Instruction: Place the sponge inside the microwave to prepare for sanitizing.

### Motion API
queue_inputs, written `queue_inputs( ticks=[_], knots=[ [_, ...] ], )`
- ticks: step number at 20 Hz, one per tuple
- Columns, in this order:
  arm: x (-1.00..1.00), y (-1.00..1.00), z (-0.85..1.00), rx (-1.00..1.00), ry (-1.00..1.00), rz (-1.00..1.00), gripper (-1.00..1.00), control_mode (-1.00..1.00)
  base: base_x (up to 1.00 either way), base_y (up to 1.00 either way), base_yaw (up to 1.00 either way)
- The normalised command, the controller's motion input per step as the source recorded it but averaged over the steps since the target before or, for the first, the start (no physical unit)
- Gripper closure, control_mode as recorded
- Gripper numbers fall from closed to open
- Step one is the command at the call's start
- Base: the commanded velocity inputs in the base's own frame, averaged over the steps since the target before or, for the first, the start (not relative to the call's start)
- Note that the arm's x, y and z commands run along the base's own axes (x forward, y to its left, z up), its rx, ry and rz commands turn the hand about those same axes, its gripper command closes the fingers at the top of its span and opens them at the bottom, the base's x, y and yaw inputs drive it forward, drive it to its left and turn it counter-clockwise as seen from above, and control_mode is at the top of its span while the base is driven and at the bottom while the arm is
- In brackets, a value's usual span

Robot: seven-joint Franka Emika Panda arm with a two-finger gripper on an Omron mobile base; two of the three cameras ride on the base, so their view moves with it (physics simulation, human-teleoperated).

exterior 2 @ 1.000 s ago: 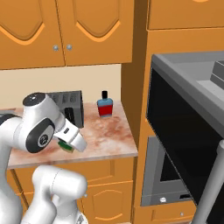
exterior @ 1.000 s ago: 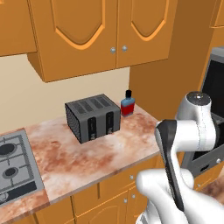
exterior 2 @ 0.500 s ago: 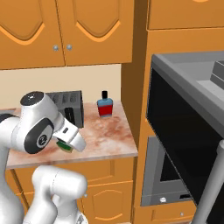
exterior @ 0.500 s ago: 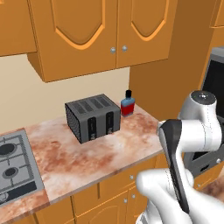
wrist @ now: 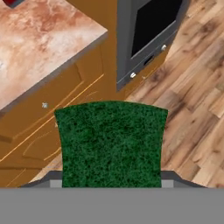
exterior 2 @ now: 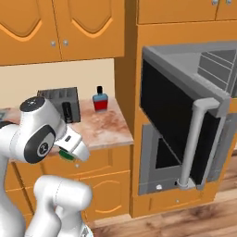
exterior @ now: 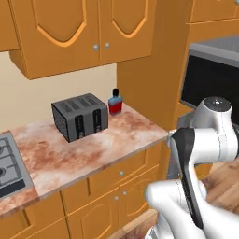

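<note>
The sponge [wrist: 111, 144] fills the lower middle of the hand view, dark green top facing the camera, and it covers the fingertips. In the right base view my gripper [exterior 2: 70, 150] is shut on the sponge [exterior 2: 66, 156], held in front of the counter's edge at drawer height. The microwave [exterior 2: 210, 62] is a grey built-in box to the right, well apart from the gripper. Its dark glass door [exterior 2: 171, 106] stands swung open toward me, with its long bar handle [exterior 2: 194, 139]. In the left base view the microwave [exterior: 212, 77] sits at the upper right, behind my arm.
A grey toaster [exterior: 80, 116] and a blue-and-red bottle [exterior: 115, 102] stand on the marble counter [exterior: 70, 154]. A stove corner [exterior: 9, 163] is at the left. The grey oven [exterior 2: 159, 162] sits below the microwave. Wood floor [wrist: 192, 100] lies beneath the hand.
Both base views have slid left, so the base has moved rightward toward the microwave. The gripper keeps the same hold on the sponge.
</note>
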Motion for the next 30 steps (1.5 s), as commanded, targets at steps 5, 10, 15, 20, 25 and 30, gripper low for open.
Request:
queue_inputs(
  ticks=[5,10,15,20,25,30],
  knots=[
    [0.00,0.00,0.00,0.00,0.00,0.00,1.00,1.00,-0.60,0.02,-0.53],
    [0.00,0.00,0.00,0.00,0.00,0.00,1.00,1.00,-0.51,-0.22,-0.72],
    [0.00,0.00,0.00,0.00,0.00,0.00,1.00,1.00,-0.37,-0.13,-0.74],
    [0.00,0.00,0.00,0.00,0.00,0.00,1.00,1.00,-0.19,-0.13,-0.69],
    [0.00,0.00,0.00,0.00,0.00,0.00,1.00,1.00,0.04,-0.24,-0.40],
    [0.00,0.00,0.00,0.00,0.00,0.00,1.00,1.00,0.60,-0.44,0.05]
  ],
)
